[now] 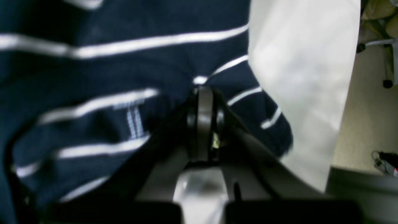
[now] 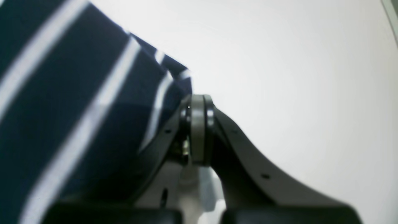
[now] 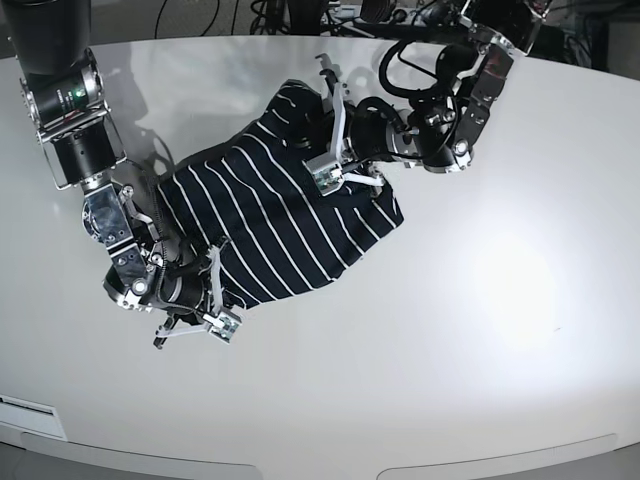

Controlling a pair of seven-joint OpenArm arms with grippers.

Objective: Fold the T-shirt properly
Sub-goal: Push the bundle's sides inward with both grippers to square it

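Table [image 3: 480, 340], white & rounded, lay below everything. T-shirt [image 3: 270, 215], dark navy w/ thin white stripes, hung bunched between the grippers above the table's middle, running from far centre to near left. Left gripper [image 1: 200, 90] held the shirt's far right part, jaws pressed together w/ striped cloth bunched at the tips. Right gripper [image 2: 197, 99] held the shirt's near left corner, jaws together at the cloth edge.

Both wrist views are blurred, the T-shirt [image 1: 118, 77] runs off the left wrist view at 9 and 12 o'clock, and the tips of the left gripper [image 1: 203, 90] and right gripper [image 2: 197, 99] are in view.
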